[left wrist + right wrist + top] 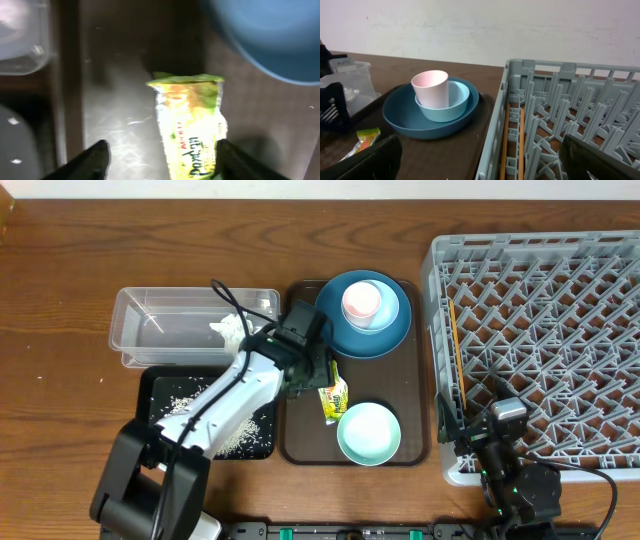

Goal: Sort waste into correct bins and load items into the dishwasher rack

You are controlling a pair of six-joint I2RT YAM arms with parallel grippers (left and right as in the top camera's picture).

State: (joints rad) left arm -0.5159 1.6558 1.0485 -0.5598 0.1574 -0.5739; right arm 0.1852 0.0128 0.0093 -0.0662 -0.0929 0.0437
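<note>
We've got the L gripper (162,149) low over the wrapper (189,125), jaws spread wide w/ the wrapper lying between them, flat on the brown tray (300,442). Nothing is gripped. The R gripper (485,162) is also wide open and empty, parked by the rack (540,330).

The napkin (228,330) sits in the tub (150,315) and the rice (235,435) is on the black tray (150,385). The cup (361,300) is nested in the blue bowl (388,315) on the plate (395,340), and the mint bowl (368,432) is just beside the wrapper. All 4 dishes are unloaded.

Risks as we see them:
- The wrapper is thin and flat, so fingertips may scrape the tray or close above it and miss.
- It looks off-centre, nearer 1 finger, so closing may push it sideways vs pinching it.
- Slick foil may slip out en route to a bin.
- A push could bump the mint bowl.
- It could land w/ the rice instead of the napkin, the wrong bin in our view.
</note>
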